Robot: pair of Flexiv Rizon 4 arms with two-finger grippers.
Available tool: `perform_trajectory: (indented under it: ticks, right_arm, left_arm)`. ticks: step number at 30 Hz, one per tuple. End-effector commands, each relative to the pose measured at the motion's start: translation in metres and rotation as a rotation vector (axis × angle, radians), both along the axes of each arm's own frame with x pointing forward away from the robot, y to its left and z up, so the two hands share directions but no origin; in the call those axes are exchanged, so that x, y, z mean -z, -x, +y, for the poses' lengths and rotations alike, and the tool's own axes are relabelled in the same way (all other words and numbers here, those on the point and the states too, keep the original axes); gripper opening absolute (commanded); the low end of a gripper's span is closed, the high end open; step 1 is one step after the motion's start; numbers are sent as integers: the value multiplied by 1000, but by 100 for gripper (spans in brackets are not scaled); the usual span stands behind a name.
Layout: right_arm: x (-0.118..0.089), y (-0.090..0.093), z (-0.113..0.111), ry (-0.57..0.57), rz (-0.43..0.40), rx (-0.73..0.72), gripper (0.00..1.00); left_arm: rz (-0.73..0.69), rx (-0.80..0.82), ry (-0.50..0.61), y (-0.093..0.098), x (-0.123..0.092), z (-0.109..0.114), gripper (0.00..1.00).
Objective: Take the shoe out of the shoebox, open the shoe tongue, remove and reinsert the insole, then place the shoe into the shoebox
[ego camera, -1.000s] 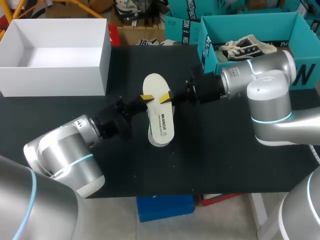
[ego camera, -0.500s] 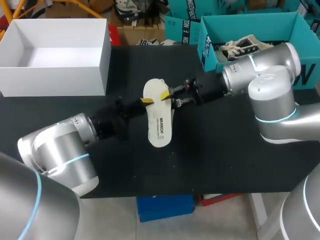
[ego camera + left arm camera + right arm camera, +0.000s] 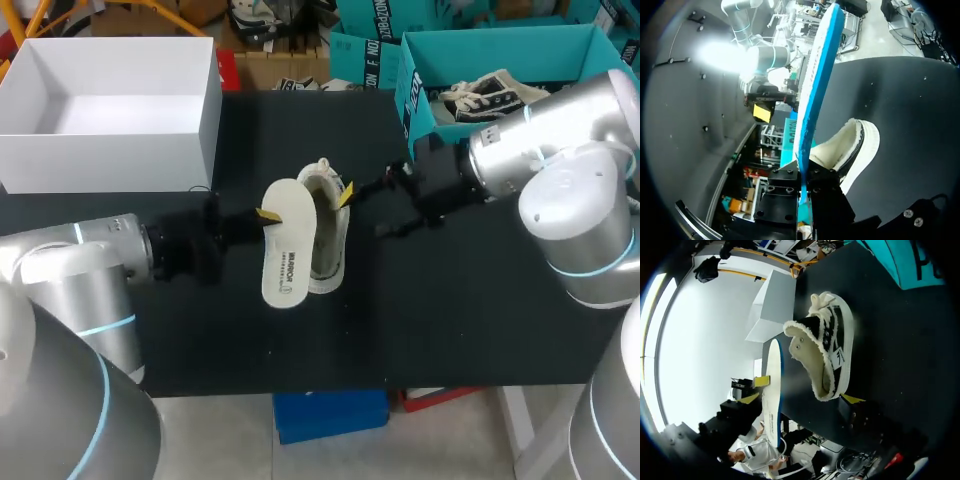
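Clamping the white insole [image 3: 284,262] by its edge, the left hand [image 3: 267,214] holds it tilted above the middle of the black tabletop [image 3: 450,310]. In the left wrist view the insole, seen edge-on, hides part of the fleece-lined shoe [image 3: 328,232], which stands on its sole just beside it. The right hand [image 3: 347,193] sits at the shoe's collar, its jaws standing wide open; a white box [image 3: 100,165] occupies the far left corner, a teal box [image 3: 418,100] the far right.

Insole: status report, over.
Left end effector shut on insole. Insole out, held beside shoe. Right end effector at shoe's collar.
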State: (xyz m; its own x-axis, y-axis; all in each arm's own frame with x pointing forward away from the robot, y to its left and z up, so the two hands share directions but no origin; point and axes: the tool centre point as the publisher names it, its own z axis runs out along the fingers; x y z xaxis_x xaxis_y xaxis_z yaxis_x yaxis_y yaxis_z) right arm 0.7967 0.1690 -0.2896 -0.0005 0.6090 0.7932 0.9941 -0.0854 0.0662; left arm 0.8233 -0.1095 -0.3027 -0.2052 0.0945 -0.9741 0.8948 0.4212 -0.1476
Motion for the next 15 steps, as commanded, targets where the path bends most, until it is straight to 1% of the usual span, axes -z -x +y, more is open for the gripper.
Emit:
perform_trajectory:
  ticks: [1,9,15]
  right_arm:
    - [-23,44,-20,152,-51,156,100]
    - [-40,83,-39,257,-57,324,100]
    - [-49,105,-50,288,-74,417,100]
  left_arm:
    - [54,40,-81,12,-6,17,0]
    - [106,71,-123,22,-6,29,0]
    - [121,91,-129,28,-6,29,0]
